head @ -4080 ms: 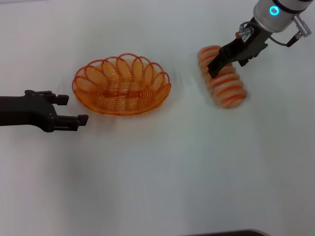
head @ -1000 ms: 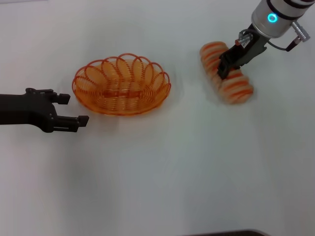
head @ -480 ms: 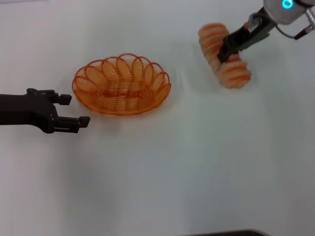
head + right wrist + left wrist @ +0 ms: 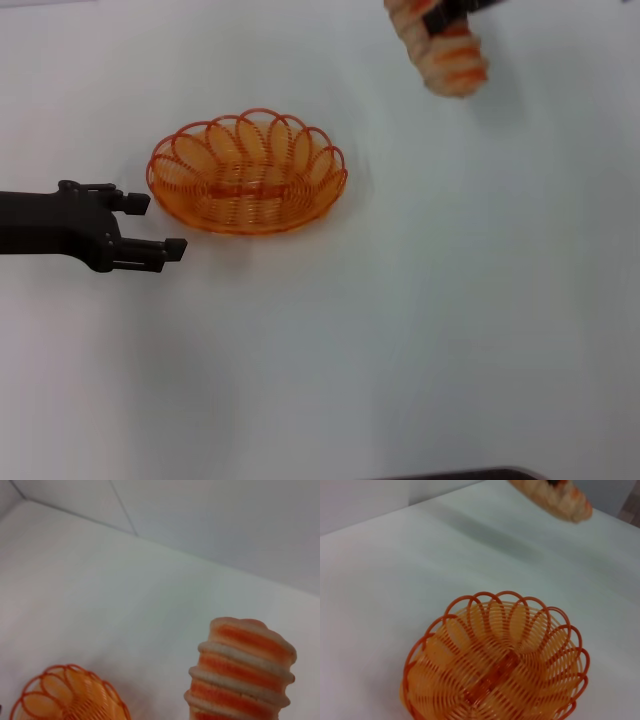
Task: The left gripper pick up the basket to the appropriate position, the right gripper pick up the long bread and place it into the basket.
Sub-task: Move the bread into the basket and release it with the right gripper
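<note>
I have the long bread (image 4: 440, 45) pinched in the right gripper (image 4: 447, 12), high above the table (image 4: 420, 320), well right of the basket (image 4: 247, 172). Left gripper (image 4: 150, 225), jaws spread, sits just left of it. Gripped near its middle, the bread could still swing or slip. No readable writing.

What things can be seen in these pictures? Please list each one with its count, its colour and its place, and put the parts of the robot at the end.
basket: one, orange wire, empty, on the table left of centre.
long bread: one, tan-cream with orange stripes, lifted at the top edge of the head view, right of the basket.
table: one, white, under everything.
left gripper: one, black, open, low beside the basket's left end, not touching it.
right gripper: one, black, mostly cut off at the top edge, shut on the long bread.
</note>
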Motion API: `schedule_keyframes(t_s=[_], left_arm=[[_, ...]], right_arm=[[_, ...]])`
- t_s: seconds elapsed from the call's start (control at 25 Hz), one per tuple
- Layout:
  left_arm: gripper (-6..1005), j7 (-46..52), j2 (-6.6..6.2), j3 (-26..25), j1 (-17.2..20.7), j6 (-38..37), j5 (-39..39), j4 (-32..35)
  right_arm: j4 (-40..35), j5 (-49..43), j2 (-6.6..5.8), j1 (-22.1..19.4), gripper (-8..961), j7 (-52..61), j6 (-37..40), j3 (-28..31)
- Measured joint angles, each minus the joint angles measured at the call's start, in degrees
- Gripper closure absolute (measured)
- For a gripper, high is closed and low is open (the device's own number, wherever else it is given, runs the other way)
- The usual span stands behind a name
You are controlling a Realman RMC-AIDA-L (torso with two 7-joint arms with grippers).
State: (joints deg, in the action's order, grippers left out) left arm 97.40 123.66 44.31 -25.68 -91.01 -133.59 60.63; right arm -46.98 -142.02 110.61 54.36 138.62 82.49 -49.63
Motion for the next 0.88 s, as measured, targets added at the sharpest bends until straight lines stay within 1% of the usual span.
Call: schedule_keyframes(t_s=[0.08,0.16,0.24,0.28,0.4,0.56,0.76,0.88], left_arm=[[146,0.0,0.0,0.0,0.0,0.0,0.0,0.0],[146,0.14,0.0,-0.03,-0.07,-0.55,0.0,0.01],[146,0.16,0.0,-0.19,-0.08,-0.93,0.0,0.05],[146,0.16,0.0,-0.19,-0.08,-0.93,0.0,0.05],[146,0.22,-0.06,-0.37,-0.06,-1.16,0.0,0.1],[146,0.24,0.0,-0.44,0.16,-1.15,0.05,0.1],[147,0.25,0.02,-0.45,0.34,-1.16,0.41,0.04],[147,0.25,0.06,-0.45,0.37,-1.24,0.44,0.02]], right_arm=[[-0.23,1.91,-0.66,0.4,678,-2.09,0.32,-0.06],[-0.51,3.05,-0.9,1.12,675,-4.66,0.6,-0.28],[-0.55,3.67,-0.76,2.41,672,-7.99,1.94,-0.5],[-0.48,3.8,-0.47,3.28,671,-9.64,3.02,-0.6],[-0.22,3.69,0.85,5.78,667,-12.7,5.86,-1.74],[-0.26,3.67,2.53,8.13,661,-15.1,6.4,-6.5],[-0.15,2.98,4.92,9.94,655,-20.13,5.3,-11.26],[-0.12,2.82,6.45,10.31,651,-24.13,4.87,-13.8]])
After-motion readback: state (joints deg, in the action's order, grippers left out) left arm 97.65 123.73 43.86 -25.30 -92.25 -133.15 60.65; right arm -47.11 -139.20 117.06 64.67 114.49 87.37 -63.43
